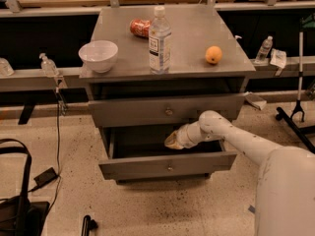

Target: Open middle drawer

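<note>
The gripper [173, 140] is at the end of the robot's 1 white arm [231, 139], which reaches in from the right. It sits in the dark gap between 2 grey drawer fronts and points to the left. The gripper is closed, but I cannot tell if it holds anything.

Just below the gripper, and a bit closer to us, is the front of the middle drawer [133, 168]. It sticks out from the cabinet, so the gripper hangs over the open box, behind the front. The small round knob [170, 167] is almost straight under the gripper, on the outer face. The gripper and the knob are on 2 different sides of the front.

The front's long side runs from left to right. The drawer slides toward us, away from the cabinet. So I think any more pull has to go straight toward us, not sideways. To me the drawer looks mostly open already.

Above the gripper is the taller top drawer front [128, 113], out only a little. On the cabinet top [197, 18] stand a white bowl [98, 55], a water bottle [159, 38], an orange [213, 54] and a red can [140, 27], all well away from the gripper.
</note>
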Motion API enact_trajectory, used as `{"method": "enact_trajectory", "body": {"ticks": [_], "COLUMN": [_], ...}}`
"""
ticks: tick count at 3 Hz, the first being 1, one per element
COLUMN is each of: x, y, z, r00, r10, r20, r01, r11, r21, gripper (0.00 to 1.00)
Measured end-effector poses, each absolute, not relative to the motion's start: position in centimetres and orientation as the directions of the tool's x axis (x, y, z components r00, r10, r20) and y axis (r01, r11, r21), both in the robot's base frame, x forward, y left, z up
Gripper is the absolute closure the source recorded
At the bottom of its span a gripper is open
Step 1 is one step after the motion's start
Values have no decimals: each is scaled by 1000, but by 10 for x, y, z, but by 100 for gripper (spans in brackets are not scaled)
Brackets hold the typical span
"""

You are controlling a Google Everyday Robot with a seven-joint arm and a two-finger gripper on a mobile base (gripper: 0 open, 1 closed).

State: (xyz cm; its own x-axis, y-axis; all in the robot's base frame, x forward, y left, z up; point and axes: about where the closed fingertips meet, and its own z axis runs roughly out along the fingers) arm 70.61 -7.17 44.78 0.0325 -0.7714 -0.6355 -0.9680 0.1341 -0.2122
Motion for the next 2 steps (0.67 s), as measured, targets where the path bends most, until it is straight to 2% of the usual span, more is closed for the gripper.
{"method": "enact_trajectory", "body": {"ticks": [2], "x": [682], "y": [-81], "z": [427], "r00": [2], "r10": [-787], "r20": [-617], "r01": [-975], "r11": [134], "r21": [-175], "gripper": [100]}}
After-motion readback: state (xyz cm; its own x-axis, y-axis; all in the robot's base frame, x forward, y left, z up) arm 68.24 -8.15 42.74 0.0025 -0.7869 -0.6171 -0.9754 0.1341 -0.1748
